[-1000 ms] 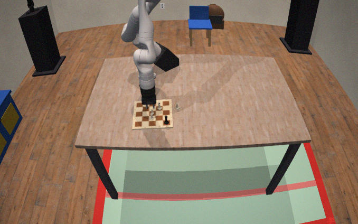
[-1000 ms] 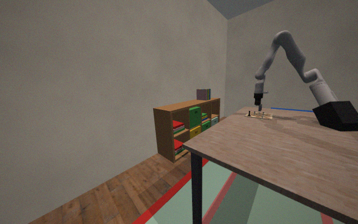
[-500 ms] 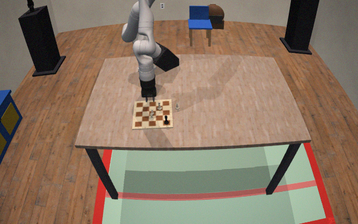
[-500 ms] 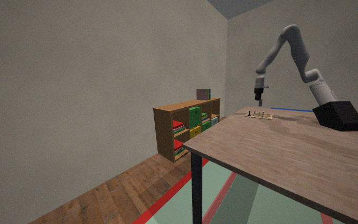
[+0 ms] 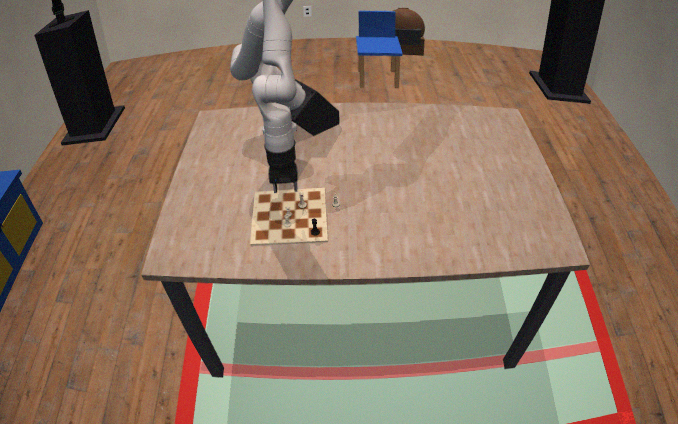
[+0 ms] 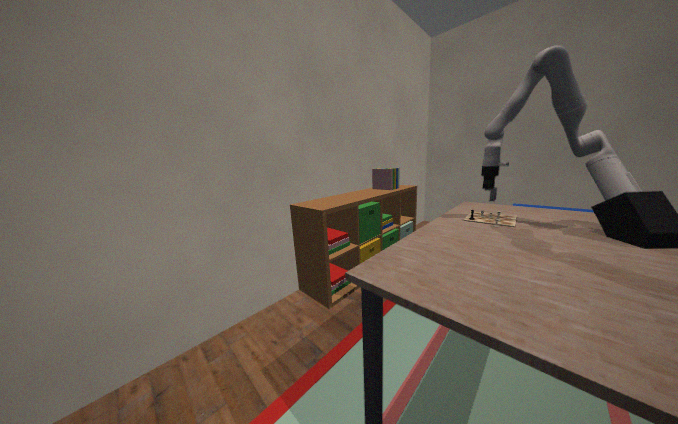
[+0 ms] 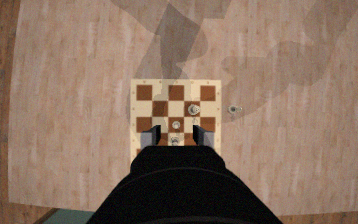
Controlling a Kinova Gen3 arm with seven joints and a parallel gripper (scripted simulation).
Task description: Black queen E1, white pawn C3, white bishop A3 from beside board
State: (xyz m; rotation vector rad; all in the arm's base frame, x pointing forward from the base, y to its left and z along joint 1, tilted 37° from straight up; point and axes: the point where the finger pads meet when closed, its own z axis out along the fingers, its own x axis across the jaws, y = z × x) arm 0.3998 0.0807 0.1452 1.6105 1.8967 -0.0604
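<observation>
While gripper (image 7: 175, 136) hangs spread and empty, board (image 5: 260, 235) carries black queen (image 5: 314, 227)

Looking like a home living rm: wood plank floor (image 5: 125, 165) running under the table (image 5: 400, 150), blue chair (image 5: 378, 37) standing behind table, bookshelf (image 6: 310, 235) w/ boxes sitting left of table, tall speakers (image 5: 75, 75) flanking it.

Around my table (image 5: 450, 200): 1 blue chair (image 5: 378, 37) stands beyond its far edge, 2 black speakers (image 5: 75, 75) flank that edge, and 1 wooden shelf unit (image 6: 307, 240) stands off its side.
</observation>
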